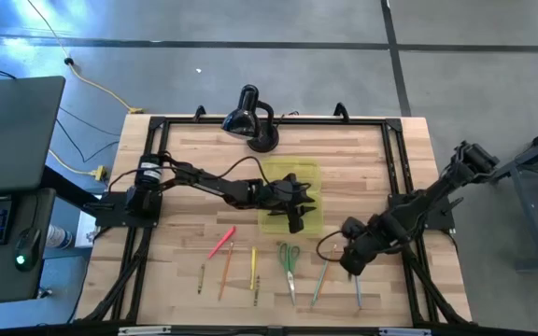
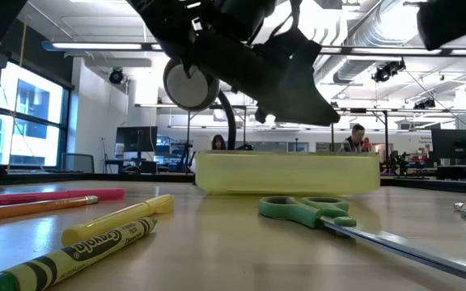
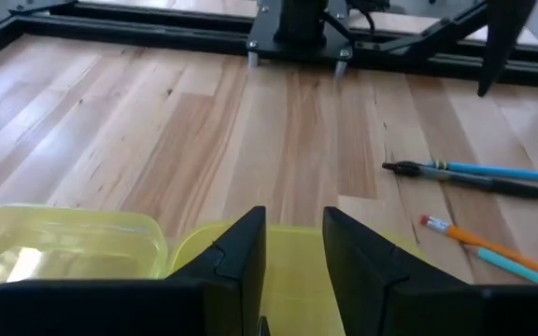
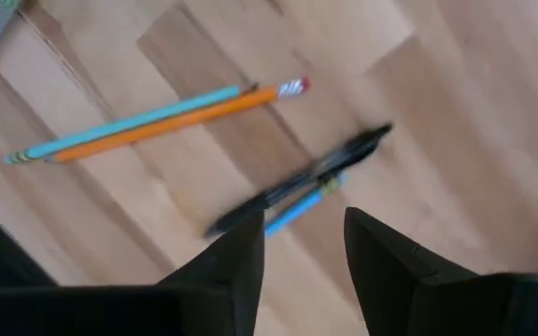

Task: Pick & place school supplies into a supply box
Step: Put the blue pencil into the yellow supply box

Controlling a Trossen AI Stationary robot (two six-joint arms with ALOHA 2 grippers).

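While the left gripper (image 1: 294,220) reached from the left edge of the worktop (image 1: 194,177) to hang over the supply box (image 1: 308,174), we saw in its wrist view that its fingers (image 3: 236,257) stood a narrow gap apart with nothing between them, above the box's yellow-green rim. The supply box lay open near the middle of the worktop, a little toward the rear edge, just in front of the black desk lamp (image 1: 248,116). From table height we saw it as a low translucent tray (image 2: 287,173) under the dark arm.

The right gripper (image 1: 353,266) hovered near the front right part of the worktop, above a black pen (image 4: 299,182) and a blue pencil (image 4: 299,205) lying together. Its fingers (image 4: 236,257) were parted by a moderate gap and held nothing. Close by lay an orange pencil (image 4: 180,117) touching a light blue pencil (image 4: 124,121) along their length.

Along the front edge the other supplies lay apart from the box: the green-handled scissors (image 1: 290,259), a yellow highlighter (image 1: 253,266), an orange pencil (image 1: 225,271), a pink-red marker (image 1: 221,243) and a short green crayon (image 1: 201,278). In the low view we saw the scissors (image 2: 307,210) in front of the box, and the yellow highlighter (image 2: 120,220) beside a green-tipped crayon (image 2: 51,267).
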